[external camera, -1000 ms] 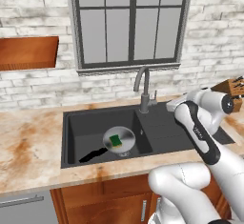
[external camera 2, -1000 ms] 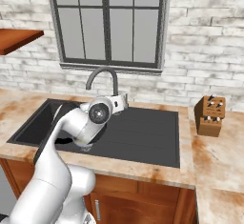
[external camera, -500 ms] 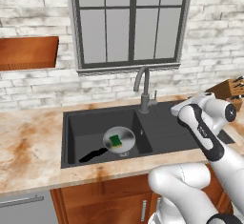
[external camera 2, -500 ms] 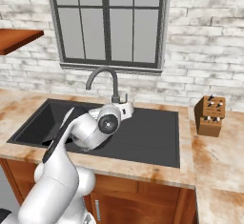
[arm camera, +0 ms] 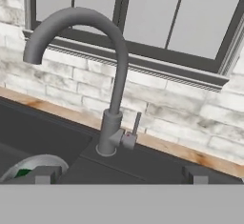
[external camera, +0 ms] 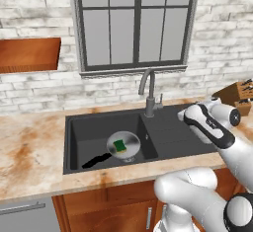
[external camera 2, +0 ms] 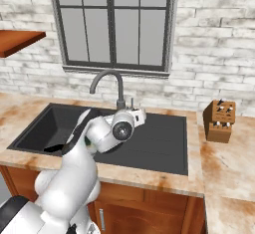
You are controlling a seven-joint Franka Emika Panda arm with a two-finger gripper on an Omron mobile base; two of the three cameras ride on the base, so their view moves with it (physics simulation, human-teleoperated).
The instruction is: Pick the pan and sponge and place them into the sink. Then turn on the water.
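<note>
The shiny grey pan (external camera: 124,144) lies in the basin of the black sink (external camera: 83,131), its black handle pointing to the front left. The green sponge (external camera: 119,146) rests inside the pan. My gripper (arm camera: 119,175) is open, its dark fingertips (arm camera: 44,174) wide apart with nothing between them. It hovers over the draining board (external camera: 173,127) and faces the grey faucet (arm camera: 114,75), whose small lever (arm camera: 136,123) sits on its right side. In the hand view, the pan's rim (arm camera: 35,162) and a bit of green sponge (arm camera: 21,173) show at the lower left. In the right base view the gripper (external camera 2: 138,114) is just in front of the faucet base.
A wooden knife block (external camera 2: 219,121) stands on the counter right of the sink. A window and a brick wall rise behind the faucet (external camera: 147,90). Wooden shelves (external camera: 29,53) hang at the upper left. Marbled counter (external camera: 29,152) surrounds the sink.
My hand has shifted a little to the right over the draining board, away from the faucet. The pan and sponge have stayed in the basin.
</note>
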